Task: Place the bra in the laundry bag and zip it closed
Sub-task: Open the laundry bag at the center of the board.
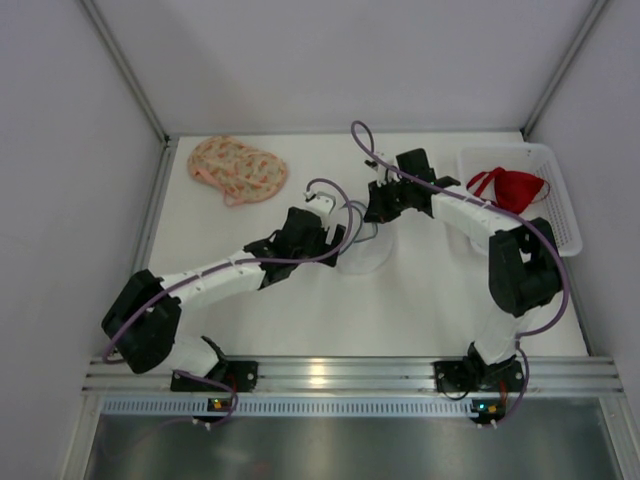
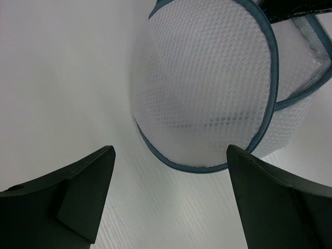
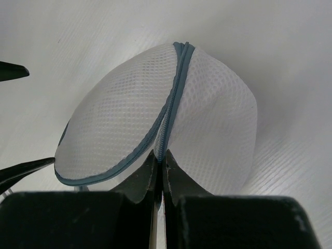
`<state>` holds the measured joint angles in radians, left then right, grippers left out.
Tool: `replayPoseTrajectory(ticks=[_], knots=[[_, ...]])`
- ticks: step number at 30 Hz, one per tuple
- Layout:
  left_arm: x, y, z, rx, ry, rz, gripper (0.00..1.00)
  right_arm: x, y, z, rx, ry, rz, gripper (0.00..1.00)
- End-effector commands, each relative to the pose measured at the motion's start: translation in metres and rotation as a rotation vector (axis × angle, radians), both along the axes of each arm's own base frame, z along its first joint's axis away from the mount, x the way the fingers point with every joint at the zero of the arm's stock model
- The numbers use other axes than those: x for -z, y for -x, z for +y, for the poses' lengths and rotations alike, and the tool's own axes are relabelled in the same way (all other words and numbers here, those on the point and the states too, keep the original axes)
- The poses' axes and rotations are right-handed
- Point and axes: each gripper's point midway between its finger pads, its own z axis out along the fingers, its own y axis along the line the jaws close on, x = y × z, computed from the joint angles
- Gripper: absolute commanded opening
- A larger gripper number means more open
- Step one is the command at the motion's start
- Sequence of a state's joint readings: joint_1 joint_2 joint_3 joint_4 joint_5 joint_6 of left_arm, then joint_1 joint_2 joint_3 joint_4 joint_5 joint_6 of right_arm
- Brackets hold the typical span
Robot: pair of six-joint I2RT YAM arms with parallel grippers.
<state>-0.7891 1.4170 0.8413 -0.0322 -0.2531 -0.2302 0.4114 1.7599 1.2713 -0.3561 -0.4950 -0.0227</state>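
Observation:
The laundry bag [image 1: 366, 258] is a white mesh dome with blue zipper trim in the middle of the table. In the right wrist view my right gripper [image 3: 162, 154] is shut on the bag's blue zipper edge [image 3: 165, 139], where the two mesh halves [image 3: 124, 119] meet. My left gripper [image 2: 170, 151] stands open just short of the laundry bag [image 2: 207, 88], with nothing between its fingers. A floral bra [image 1: 237, 168] lies at the far left of the table. A red bra [image 1: 512, 188] lies in the basket. I cannot see inside the bag.
A white plastic basket [image 1: 560, 215] stands at the right edge of the table. Grey walls close in the table on the left, right and back. The right arm [image 1: 470, 215] reaches across from the basket side.

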Motion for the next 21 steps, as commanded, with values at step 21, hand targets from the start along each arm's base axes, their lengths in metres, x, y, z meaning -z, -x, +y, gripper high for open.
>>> replayPoseTrajectory(ticks=[21], knots=[[-0.034, -0.003, -0.026, 0.120, 0.124, -0.062, 0.93, -0.035, -0.005, 0.013, 0.009, -0.012, -0.105, 0.00]])
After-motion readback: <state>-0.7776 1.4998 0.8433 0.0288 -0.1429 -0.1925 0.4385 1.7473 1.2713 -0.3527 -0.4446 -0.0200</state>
